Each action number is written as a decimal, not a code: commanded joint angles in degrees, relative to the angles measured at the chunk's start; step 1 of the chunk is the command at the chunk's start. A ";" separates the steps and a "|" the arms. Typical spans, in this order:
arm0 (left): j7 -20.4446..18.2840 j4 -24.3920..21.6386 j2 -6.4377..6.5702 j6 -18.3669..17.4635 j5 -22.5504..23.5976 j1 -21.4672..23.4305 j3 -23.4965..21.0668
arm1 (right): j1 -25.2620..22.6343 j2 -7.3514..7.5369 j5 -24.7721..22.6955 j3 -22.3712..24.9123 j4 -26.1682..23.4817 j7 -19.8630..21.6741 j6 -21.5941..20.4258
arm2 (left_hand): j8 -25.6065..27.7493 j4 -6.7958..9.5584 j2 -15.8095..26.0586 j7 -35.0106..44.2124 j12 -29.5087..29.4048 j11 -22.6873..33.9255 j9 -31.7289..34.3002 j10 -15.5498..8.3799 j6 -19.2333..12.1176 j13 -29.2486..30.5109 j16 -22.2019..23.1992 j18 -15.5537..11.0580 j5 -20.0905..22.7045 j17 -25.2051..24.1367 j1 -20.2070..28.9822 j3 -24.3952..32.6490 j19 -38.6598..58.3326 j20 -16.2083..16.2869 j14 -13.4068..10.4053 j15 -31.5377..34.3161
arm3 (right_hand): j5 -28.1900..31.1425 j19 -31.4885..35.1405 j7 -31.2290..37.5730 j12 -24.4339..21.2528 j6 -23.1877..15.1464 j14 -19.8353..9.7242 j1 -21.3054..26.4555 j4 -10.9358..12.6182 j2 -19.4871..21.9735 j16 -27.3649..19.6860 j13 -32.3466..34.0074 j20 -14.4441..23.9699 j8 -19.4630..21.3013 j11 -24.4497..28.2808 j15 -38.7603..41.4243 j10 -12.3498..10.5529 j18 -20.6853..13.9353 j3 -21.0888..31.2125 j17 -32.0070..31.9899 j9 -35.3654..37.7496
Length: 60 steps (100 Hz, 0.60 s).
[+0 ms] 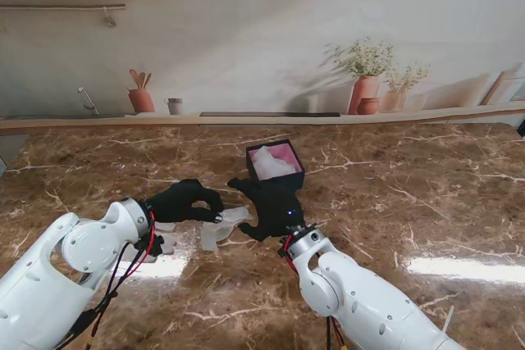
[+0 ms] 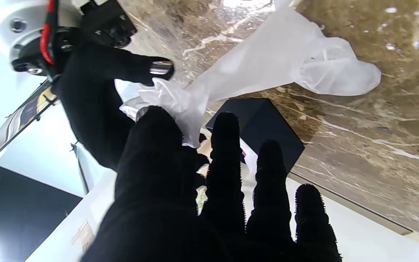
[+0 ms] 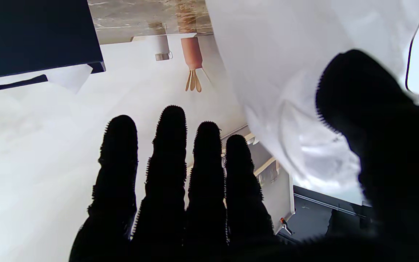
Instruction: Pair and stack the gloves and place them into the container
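Both hands, left hand (image 1: 184, 201) and right hand (image 1: 271, 202), at glove (image 1: 220, 227); container (image 1: 275, 163) just beyond.

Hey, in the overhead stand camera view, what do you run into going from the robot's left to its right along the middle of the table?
Left hand → translucent white glove between the two hands → right hand. The dark container, with white gloves already inside, sits just farther from me than the right hand, so its place in the order is unclear.

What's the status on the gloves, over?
Left hand at the white glove at one end. Right hand at it too, still open. Black container just beyond, glove material already inside. Nothing in the way.
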 commanded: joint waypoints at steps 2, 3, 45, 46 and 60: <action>-0.54 -0.43 0.16 -0.29 0.77 0.31 0.24 | 0.55 -0.98 0.30 -0.63 1.34 -0.81 0.67 | 3.31 3.44 4.05 3.24 1.15 0.20 1.27 0.16 -2.46 0.61 0.79 -0.27 1.41 -1.07 4.73 1.66 -1.50 0.73 0.81 -0.63 | 1.90 2.18 1.85 2.04 -1.21 -1.79 1.43 -2.03 -1.91 -0.17 2.42 1.10 2.30 1.95 1.43 -1.84 -0.78 2.18 0.81 1.26; -0.60 -0.44 0.18 -0.35 0.78 0.31 0.24 | 0.63 -1.05 0.33 -0.72 1.49 -1.07 0.72 | 3.34 3.43 4.07 3.21 1.15 0.21 1.31 0.15 -2.50 0.62 0.79 -0.27 1.37 -1.07 4.70 1.65 -1.51 0.75 0.84 -0.64 | 2.23 2.45 2.36 2.51 -1.63 -1.91 1.50 -2.01 -1.81 -0.01 2.65 1.12 2.95 2.39 1.74 -1.97 -0.89 2.10 0.98 1.48; -1.25 -1.10 0.28 0.23 0.42 0.97 -0.10 | 0.21 -2.33 1.11 0.70 3.39 -8.70 -5.49 | 3.56 3.49 3.97 2.83 1.62 0.32 1.11 0.31 -2.32 0.53 0.82 -0.21 1.40 -1.10 4.71 1.83 -1.96 1.00 0.95 -0.84 | 19.20 8.71 30.09 8.82 -21.66 -2.09 4.50 -6.68 18.51 2.88 9.24 2.20 -5.26 6.45 8.11 -4.69 -1.37 -5.28 3.43 16.59; -1.25 -1.12 0.27 0.27 0.39 0.98 -0.09 | 0.14 -2.31 1.13 0.78 3.30 -8.64 -5.75 | 3.55 3.50 4.00 2.81 1.64 0.33 1.10 0.31 -2.31 0.56 0.82 -0.21 1.37 -1.10 4.72 1.85 -1.98 1.00 0.91 -0.83 | 19.26 8.73 30.42 8.79 -21.77 -2.01 4.00 -6.72 19.05 2.94 9.25 2.28 -6.17 6.26 8.14 -4.61 -1.36 -5.33 3.36 16.82; -1.02 -1.00 0.21 0.32 0.24 0.84 0.12 | -0.54 -1.95 1.10 1.49 2.39 -7.82 -9.34 | 3.37 3.46 4.04 2.70 1.88 0.46 1.01 0.35 -2.16 0.61 0.85 -0.17 1.21 -1.09 4.66 1.83 -2.12 1.06 0.87 -0.86 | 20.79 9.05 30.77 7.85 -21.55 -1.58 2.39 -5.82 19.72 3.30 9.88 3.11 -16.79 4.13 8.14 -4.04 -0.71 -6.73 3.09 20.13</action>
